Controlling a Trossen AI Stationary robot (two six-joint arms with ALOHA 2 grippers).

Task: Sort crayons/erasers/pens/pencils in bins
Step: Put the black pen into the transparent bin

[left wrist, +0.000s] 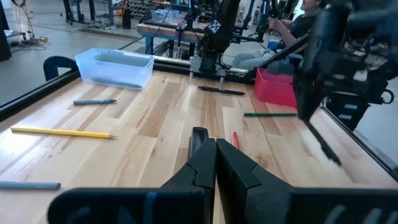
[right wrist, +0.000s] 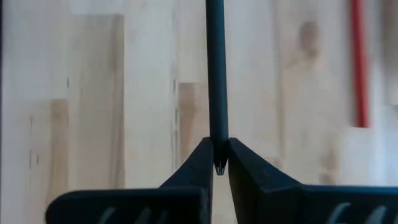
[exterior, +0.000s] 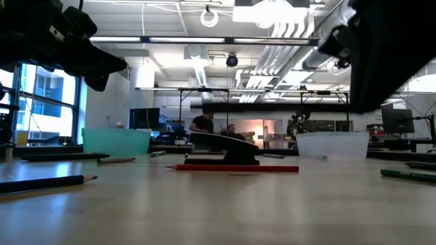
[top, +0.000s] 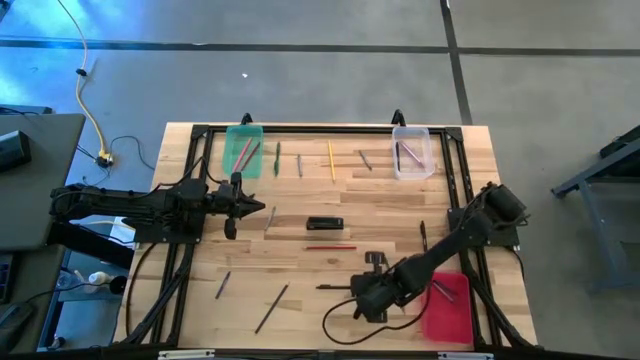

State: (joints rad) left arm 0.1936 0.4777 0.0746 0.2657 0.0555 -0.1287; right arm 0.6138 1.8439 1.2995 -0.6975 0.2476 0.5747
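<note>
Pen (right wrist: 216,74), dark and slim, sits pinched at its metal tip between the closed fingers of the right gripper (right wrist: 219,163); its long axis runs straight out ahead of the fingers. From above, the same pen (top: 334,287) lies along the bench's length near the front edge, just left of that gripper (top: 362,292), over pale planked wood. A red pencil (top: 331,247) lies parallel to it a little farther back, thin and round, beside a small black block (top: 325,223) at the bench's middle.

The solid red bin (top: 447,306) sits at the front right corner, with a pen across it and the right arm crossing its back left corner. The translucent green bin (top: 243,148) stands at the back left and the clear bin (top: 411,151) at the back right, each shallow and rectangular, each holding a few sticks. Between them along the back edge lie a green pencil (top: 277,158), a grey pen (top: 299,164) and a yellow pencil (top: 331,159), all pointing front to back. A dark pencil and a dark pen lie slanted near the front left.

The left gripper (top: 262,209) hovers left of centre with its fingers pressed shut on nothing.
</note>
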